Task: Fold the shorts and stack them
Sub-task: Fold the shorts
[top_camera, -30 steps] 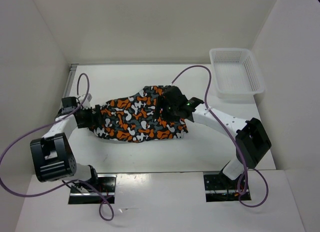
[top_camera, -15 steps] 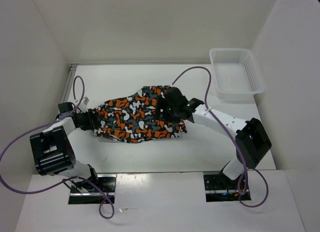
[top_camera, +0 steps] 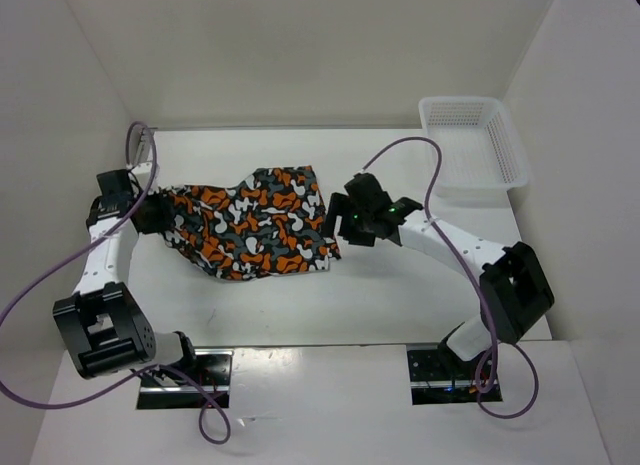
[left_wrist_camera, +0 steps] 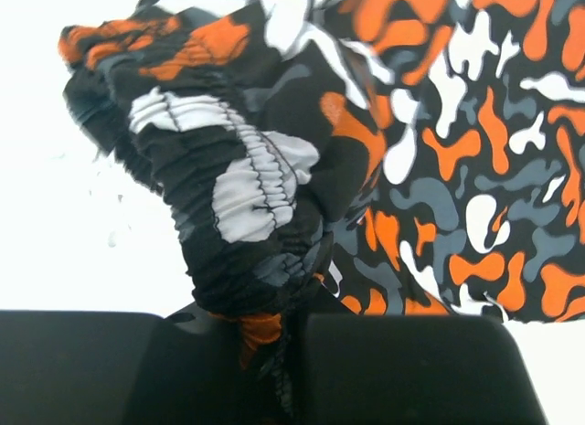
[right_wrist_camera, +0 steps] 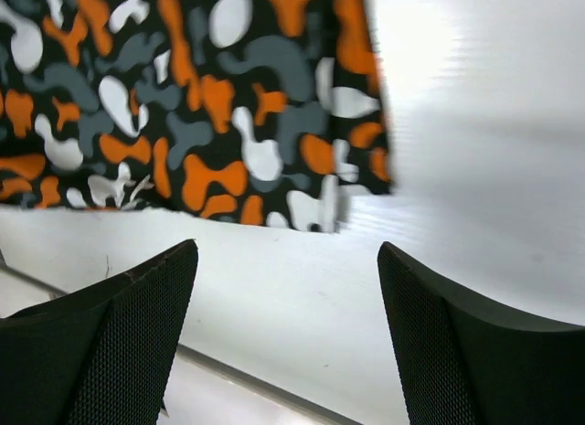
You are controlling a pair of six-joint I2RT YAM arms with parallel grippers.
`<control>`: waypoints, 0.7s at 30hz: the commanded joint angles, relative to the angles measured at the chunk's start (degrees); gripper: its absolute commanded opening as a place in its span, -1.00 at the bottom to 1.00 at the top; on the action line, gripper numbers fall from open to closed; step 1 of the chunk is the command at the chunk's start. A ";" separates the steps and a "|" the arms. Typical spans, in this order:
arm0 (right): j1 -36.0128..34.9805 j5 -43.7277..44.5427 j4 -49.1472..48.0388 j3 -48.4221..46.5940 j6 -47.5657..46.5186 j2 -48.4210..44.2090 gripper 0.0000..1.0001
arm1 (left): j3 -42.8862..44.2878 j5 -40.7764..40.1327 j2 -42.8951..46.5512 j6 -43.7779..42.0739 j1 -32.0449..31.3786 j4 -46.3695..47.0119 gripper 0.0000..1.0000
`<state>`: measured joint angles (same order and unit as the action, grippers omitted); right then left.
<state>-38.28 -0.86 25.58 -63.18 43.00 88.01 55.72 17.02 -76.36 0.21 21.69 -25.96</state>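
**Shorts** (top_camera: 255, 220), camouflage print. Count: one pair. It lies on the counter (top_camera: 400, 295), left of centre. Most of it is spread flat and the left end is bunched. Judged unfolded, and no second pair is in view to stack on.

**Left claw** (top_camera: 150, 215). Count: one. It is clamped on the gathered elastic waistband (left_wrist_camera: 242, 183) at the left end of the shorts. The hold probably anchors or draws that end so the cloth lies taut for a fold.

**Right claw** (top_camera: 340, 225). Count: one. Its fingers (right_wrist_camera: 119, 343) are spread wide with nothing between them. It hangs over bare counter just beside the right edge of the shorts, likely placed to take that edge.

**White mesh basket** (top_camera: 470, 105). Count: one. It sits at the far right, well apart from the shorts.
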 commanded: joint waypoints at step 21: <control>13.41 -5.02 -7.03 -13.98 -3.45 21.76 -0.96 | 21.25 -15.87 -10.55 -0.21 -17.47 -11.65 -1.00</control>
<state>-24.75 -4.78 21.43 -72.69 40.75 108.36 71.55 1.13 -85.49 0.19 4.58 -37.78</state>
